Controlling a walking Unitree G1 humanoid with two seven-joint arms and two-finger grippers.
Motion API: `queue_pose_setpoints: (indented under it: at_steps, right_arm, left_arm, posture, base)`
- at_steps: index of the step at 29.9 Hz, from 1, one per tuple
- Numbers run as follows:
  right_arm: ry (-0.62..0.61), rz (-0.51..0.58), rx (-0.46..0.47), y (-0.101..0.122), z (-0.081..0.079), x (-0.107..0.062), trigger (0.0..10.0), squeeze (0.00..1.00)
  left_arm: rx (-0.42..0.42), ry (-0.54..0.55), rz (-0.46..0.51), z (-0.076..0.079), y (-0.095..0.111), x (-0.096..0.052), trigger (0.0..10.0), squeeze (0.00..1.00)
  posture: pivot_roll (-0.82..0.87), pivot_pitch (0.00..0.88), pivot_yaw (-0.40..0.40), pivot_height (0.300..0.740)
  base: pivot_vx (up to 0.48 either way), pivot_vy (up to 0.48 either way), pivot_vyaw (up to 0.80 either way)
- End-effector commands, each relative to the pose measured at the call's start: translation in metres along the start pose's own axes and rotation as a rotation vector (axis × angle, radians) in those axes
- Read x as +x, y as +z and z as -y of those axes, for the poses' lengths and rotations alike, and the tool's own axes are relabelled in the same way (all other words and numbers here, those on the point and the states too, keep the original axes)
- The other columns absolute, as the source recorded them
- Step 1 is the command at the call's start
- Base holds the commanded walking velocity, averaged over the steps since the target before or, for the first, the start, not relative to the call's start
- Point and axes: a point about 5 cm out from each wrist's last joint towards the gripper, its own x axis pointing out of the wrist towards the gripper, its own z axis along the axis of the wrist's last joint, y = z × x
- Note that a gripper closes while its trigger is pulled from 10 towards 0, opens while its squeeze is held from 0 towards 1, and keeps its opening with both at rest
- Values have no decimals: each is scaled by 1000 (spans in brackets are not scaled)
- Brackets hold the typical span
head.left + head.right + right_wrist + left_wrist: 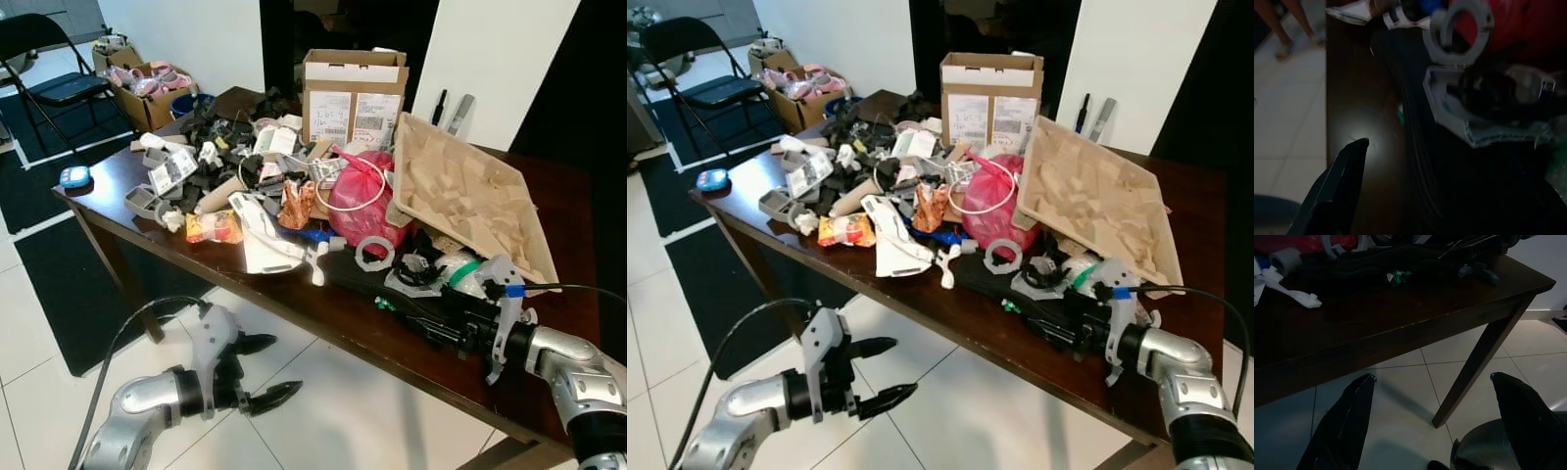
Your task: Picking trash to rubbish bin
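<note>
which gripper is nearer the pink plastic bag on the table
Right. The right gripper lies on the tabletop just in front of the pink plastic bag; the left gripper hangs below the table edge, over the floor.

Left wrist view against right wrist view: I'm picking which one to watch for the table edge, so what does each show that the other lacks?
The left wrist view shows the table's underside edge, a slanted table leg on pale floor tiles, and a white plastic piece. The right wrist view shows a grey ring clamp above a grey tray-like part, seen from above. Both share the dark wooden table, a small green scrap, the long black item and red plastic.
</note>
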Motion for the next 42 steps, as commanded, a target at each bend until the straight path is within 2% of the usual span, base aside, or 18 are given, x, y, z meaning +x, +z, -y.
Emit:
queue_pose_setpoints:
  at_steps: [1,10,16,21,25,26,27,28,34,38,42]
  right_arm:
    - [-7,-95,-48,-11,-4,6,10000,0]
    - [-43,-113,-72,-12,-1,10,10000,0]
    - [-116,-35,-64,0,9,6,10000,0]
    - [-49,35,-32,8,5,4,10000,0]
    - [-4,13,-30,4,-3,7,10000,0]
    - [16,-24,-40,-3,-7,10,8157,0]
    - [16,-24,-40,-3,-7,10,8157,0]
    - [42,-36,-48,-6,-12,11,10000,0]
    - [70,-52,-64,-8,-17,13,10000,0]
    - [34,-81,-116,-10,-22,27,10000,0]
    - [21,-85,-135,-12,-25,32,10000,0]
  left_arm:
    - [-6,-12,-20,2,-2,-2,10000,0]
    - [-6,-18,-21,3,-2,-1,10000,0]
    - [-6,-22,-24,4,-3,-1,10000,0]
    - [-6,-29,-25,4,-3,0,10000,0]
    - [-5,-29,-25,4,-3,0,10000,0]
    - [-5,-30,-26,4,-3,0,10000,0]
    - [-5,-30,-26,4,-3,0,10000,0]
    - [-7,-30,-24,5,-3,0,10000,0]
    - [-11,-33,-25,6,-3,0,10000,0]
    - [-14,-37,-26,7,-4,0,10000,0]
    - [-15,-38,-24,7,-3,0,10000,0]
  posture:
    - [30,83,1,740]
    - [27,78,-1,740]
    - [26,76,0,740]
    - [24,74,0,740]
    - [24,77,0,740]
    - [24,77,1,740]
    - [24,77,1,740]
    - [26,79,2,740]
    - [23,84,3,740]
    - [21,88,0,740]
    - [21,89,0,740]
  base:
    - [0,0,0]
    - [0,0,0]
    - [0,0,0]
    - [0,0,0]
    - [0,0,0]
    - [0,0,0]
    - [0,0,0]
    - [0,0,0]
    - [0,0,0]
    - [0,0,0]
    - [0,0,0]
